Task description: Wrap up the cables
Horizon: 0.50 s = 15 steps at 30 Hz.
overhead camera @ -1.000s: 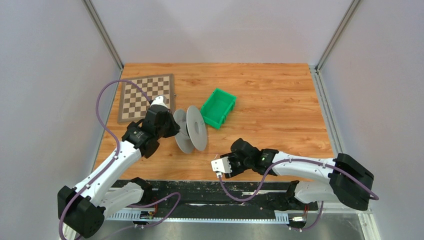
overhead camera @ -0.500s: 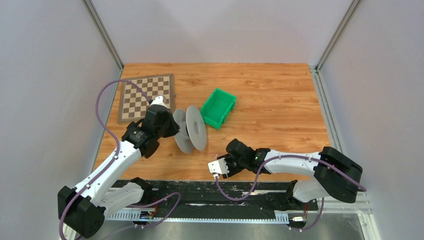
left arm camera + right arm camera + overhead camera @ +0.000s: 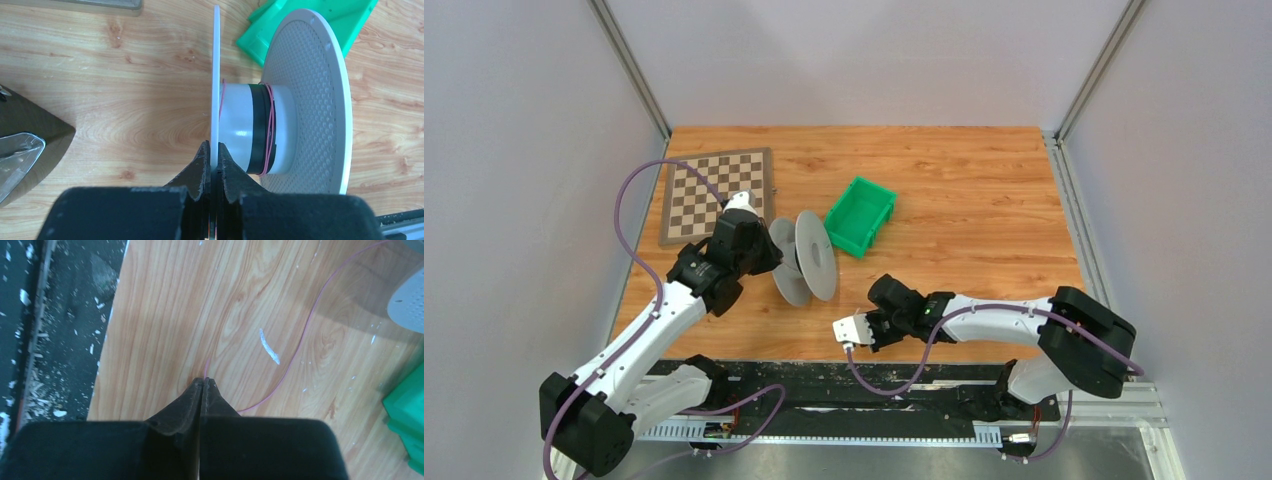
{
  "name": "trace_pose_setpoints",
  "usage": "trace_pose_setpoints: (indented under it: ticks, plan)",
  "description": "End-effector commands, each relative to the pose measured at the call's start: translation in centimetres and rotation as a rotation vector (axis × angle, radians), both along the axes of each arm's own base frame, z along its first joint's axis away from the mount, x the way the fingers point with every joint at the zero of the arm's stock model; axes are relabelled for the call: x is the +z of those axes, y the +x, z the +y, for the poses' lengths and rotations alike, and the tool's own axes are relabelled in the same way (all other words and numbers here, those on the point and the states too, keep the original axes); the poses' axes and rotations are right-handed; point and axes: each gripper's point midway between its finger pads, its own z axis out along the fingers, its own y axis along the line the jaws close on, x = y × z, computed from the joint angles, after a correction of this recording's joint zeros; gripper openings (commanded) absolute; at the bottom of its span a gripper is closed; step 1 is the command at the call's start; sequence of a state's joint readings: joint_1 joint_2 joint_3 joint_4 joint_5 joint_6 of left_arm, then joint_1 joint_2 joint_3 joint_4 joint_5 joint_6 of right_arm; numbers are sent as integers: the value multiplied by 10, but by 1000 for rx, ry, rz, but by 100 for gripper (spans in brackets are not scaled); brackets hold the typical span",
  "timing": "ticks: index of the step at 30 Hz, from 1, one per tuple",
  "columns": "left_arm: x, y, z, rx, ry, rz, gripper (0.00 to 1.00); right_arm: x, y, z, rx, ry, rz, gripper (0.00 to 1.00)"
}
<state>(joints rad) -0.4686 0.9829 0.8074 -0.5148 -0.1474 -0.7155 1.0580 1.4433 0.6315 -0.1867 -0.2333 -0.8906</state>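
Cable (image 3: pixel 303 337), a hair-thin pinkish strand, is lying slack on the wooden table (image 3: pixel 984 190). It is curving from the tips of the right gripper (image 3: pixel 204 382) away toward the spool (image 3: pixel 809 258). A few turns are sitting on the spool's pale hub, crossing a black band (image 3: pixel 260 127) that is circling it.

The spool is standing on edge with both grey discs upright, left of the table's centre. The left gripper (image 3: pixel 214 155) is reaching in from the left, its jaws clamping the rim of the nearer disc. The farther disc is showing a dotted face toward the wrist camera.

The right gripper is hanging low over the near edge of the table, apart from the spool. Its jaws are pressed together on the strand, a short end of which is poking out beyond the tips.

A green bin (image 3: pixel 861 215) is sitting tilted just behind and to the right of the spool. Whether bin and disc are touching cannot be told. A chessboard (image 3: pixel 717 193) is lying at the far left of the table behind the left arm, with the arm's purple hose looping over its corner.

A small white scrap (image 3: pixel 269 346) is resting on the wood inside the strand's curve. A black strip (image 3: pixel 65 315) is running along the table's near edge, strewn with pale crumbs.
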Motion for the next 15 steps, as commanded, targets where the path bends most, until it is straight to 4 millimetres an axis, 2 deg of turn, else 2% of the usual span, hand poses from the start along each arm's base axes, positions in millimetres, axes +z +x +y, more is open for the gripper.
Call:
trace_pose_setpoints:
  ticks: [1, 3, 5, 8, 10, 15]
  plan:
    - [45, 18, -9, 9, -91, -142, 0, 48, -6, 39, -47, 193, 74, 0]
    - [46, 19, -9, 6, -89, -152, 0, 88, -5, 60, -101, 345, 98, 0]
    - [46, 19, -7, 9, -82, -159, 0, 136, -1, 81, -171, 519, 142, 0]
    - [45, 19, -6, 16, -82, -160, 0, 196, 9, 101, -301, 726, 241, 0]
    - [45, 19, -9, 11, -98, -164, 0, 218, 10, 113, -334, 796, 311, 0]
    - [50, 17, -14, -9, -133, -179, 0, 248, 29, 135, -468, 911, 419, 0]
